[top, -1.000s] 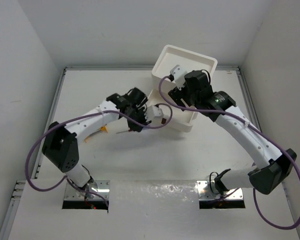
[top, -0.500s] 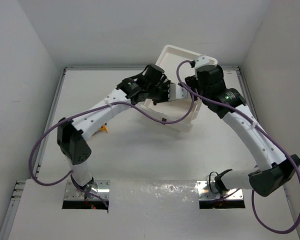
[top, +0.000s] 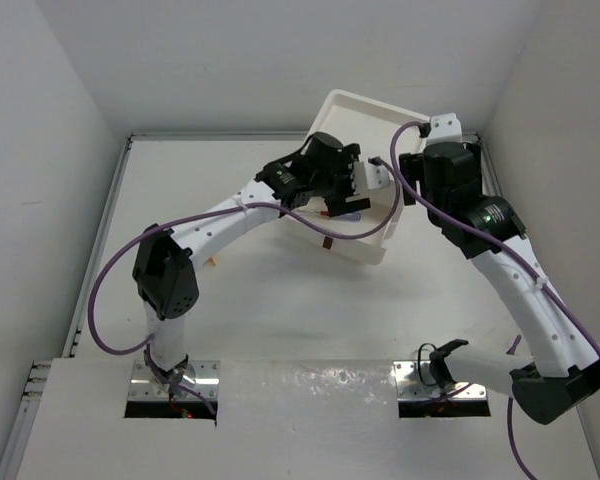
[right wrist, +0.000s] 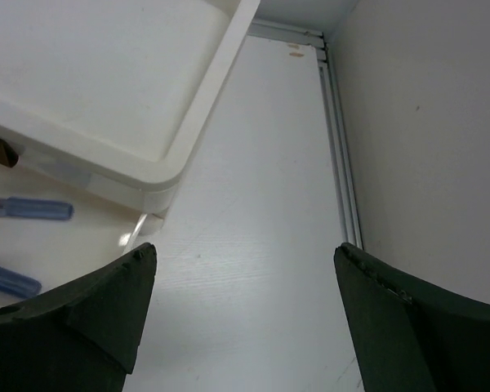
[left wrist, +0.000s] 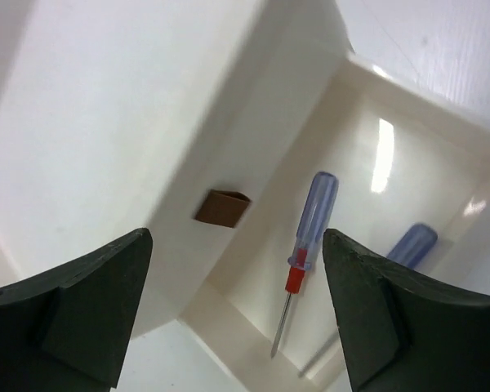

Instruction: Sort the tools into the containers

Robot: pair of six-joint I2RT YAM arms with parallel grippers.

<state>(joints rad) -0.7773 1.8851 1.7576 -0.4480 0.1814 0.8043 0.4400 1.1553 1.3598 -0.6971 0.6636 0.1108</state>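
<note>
L claw (left wrist: 235, 245): wide open, holds nothing.
L claw spot: hangs right over the pulled-out drawer (left wrist: 351, 188).
Why there: my guess, this is the drop spot. Jaws stand apart so no tool can stick to them.
Blue screwdriver (left wrist: 310, 237): lies flat in the drawer w/ a red ring under its handle. It is below the L claw, a bit to the right of the gap, not touching.
2nd blue screwdriver (left wrist: 412, 245): same drawer, just beside the 1st, further right.
Brown tab (left wrist: 222, 207): on a white front next to the drawer. Can't tell which drawer it belongs to.
R claw (right wrist: 245, 253): open too, nothing in it.
R claw spot: off to the side of the white box (right wrist: 106, 82), over bare table (right wrist: 253, 163). Both screwdrivers are well off to its left.
Why there: I think it keeps out of the L arm's way.
Next: prob. fetch another tool.
</note>
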